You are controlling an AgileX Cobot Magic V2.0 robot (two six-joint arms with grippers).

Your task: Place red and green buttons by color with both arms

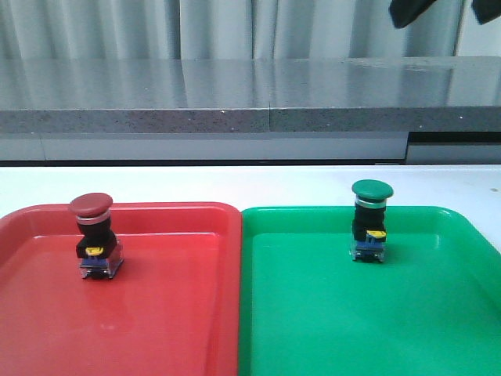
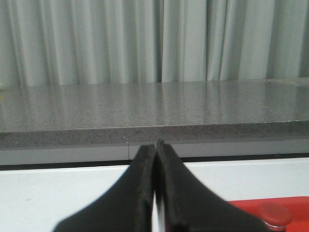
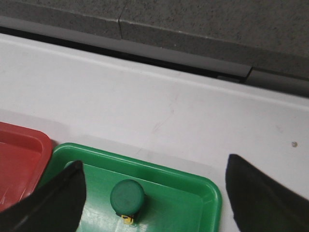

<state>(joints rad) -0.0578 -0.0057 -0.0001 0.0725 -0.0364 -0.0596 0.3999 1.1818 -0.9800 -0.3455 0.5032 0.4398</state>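
Observation:
The dark-red-capped button (image 1: 95, 235) stands upright in the red tray (image 1: 180, 313), at its far left. The green-capped button (image 1: 370, 225) stands upright in the green tray (image 1: 313, 329), near its far edge. My left gripper (image 2: 157, 145) is shut with nothing between its fingers, and it is raised left of the red button's cap (image 2: 274, 214). My right gripper (image 3: 154, 162) is open and empty, high above the green button (image 3: 127, 197), which lies between its fingers in the right wrist view. Only a black part of the right arm (image 1: 411, 12) shows at the front view's top right.
The two trays sit side by side on the white table (image 1: 250, 184), and their inner rims touch. A grey stone ledge (image 1: 235, 102) and curtains run behind the table. The red tray's corner (image 3: 24, 145) and the green tray's rim (image 3: 215, 193) show in the right wrist view.

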